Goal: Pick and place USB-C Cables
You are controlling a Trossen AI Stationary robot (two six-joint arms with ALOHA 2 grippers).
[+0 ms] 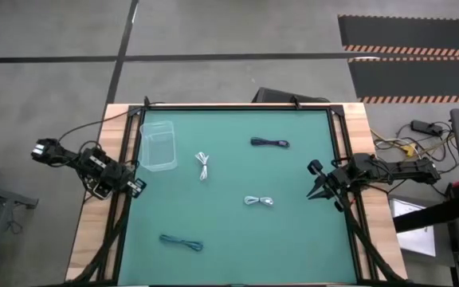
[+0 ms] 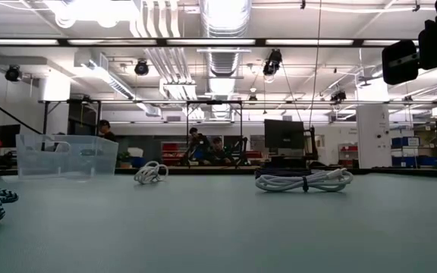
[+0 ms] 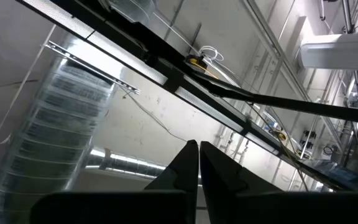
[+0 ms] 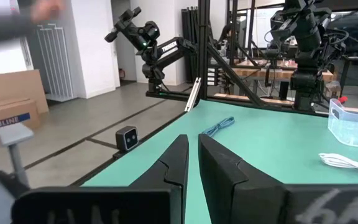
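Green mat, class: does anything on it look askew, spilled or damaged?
Nothing stands out. The white cable, black cable, silvery-blue cable and teal cable lie apart as tidy bundles, and the clear container sits upright near the left gripper.

the table's green mat (image 1: 293,231) looks matt and smooth, framed by pale bare wood (image 1: 90,239). the bin (image 1: 158,146) is clear glossy plastic. the teal-green cable (image 1: 181,241) seems braided cloth, though it's blurred up close; the white cable (image 2: 303,180) looks smooth, faintly shiny plastic.
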